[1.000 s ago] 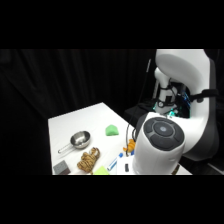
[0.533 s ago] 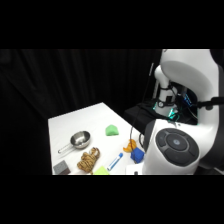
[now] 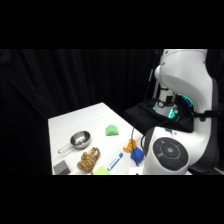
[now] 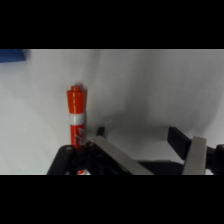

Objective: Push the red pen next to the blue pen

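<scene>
two spread fingers (image 4: pixel 196 150) of the low gripper (image 4: pixel 145 150) flank bare table (image 4: pixel 140 90) beside the red pen (image 4: pixel 77 116).

A black curtain (image 3: pixel 75 80) hangs behind the white table (image 3: pixel 85 117). The room is dark. The tabletop is lit.

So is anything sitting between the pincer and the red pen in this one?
Nothing visible does. In the wrist view the red pen lies on bare white table, its near end right at one finger of the open pincer. The side view hides both behind the arm.
</scene>
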Motion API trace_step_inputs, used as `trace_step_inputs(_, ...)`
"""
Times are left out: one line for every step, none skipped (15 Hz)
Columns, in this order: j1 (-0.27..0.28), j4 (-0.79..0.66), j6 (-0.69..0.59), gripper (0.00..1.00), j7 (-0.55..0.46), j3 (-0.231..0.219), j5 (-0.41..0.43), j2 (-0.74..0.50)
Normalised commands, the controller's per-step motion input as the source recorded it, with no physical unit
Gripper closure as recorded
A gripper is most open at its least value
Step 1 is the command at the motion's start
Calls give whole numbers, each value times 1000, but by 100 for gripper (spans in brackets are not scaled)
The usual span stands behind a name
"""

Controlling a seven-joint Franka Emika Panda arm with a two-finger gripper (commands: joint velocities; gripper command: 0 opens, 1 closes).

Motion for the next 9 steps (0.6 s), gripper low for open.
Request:
trace_step_inputs(43, -349, 267, 0, -40, -216, 34, -238)
trace_step_inputs(24, -417, 241, 0, -61, -251, -5, -312)
trace_step_inputs(-6, -470, 213, 0, -84, -274, -41, -371)
trace_step_inputs(-40, -505, 194, 0, -103, -278, -67, -410)
trace_step_inputs(-91, -531, 160, 0, -133, -256, -75, -438)
trace_step_inputs(-97, -518, 139, 0, -127, -248, -113, -436)
trace_step_inputs(-120, -504, 120, 0, -138, -220, -129, -432)
trace_step_inputs(-144, -466, 96, 0, -151, -188, -139, -418)
trace_step_inputs(-141, -423, 79, 0, -143, -162, -149, -402)
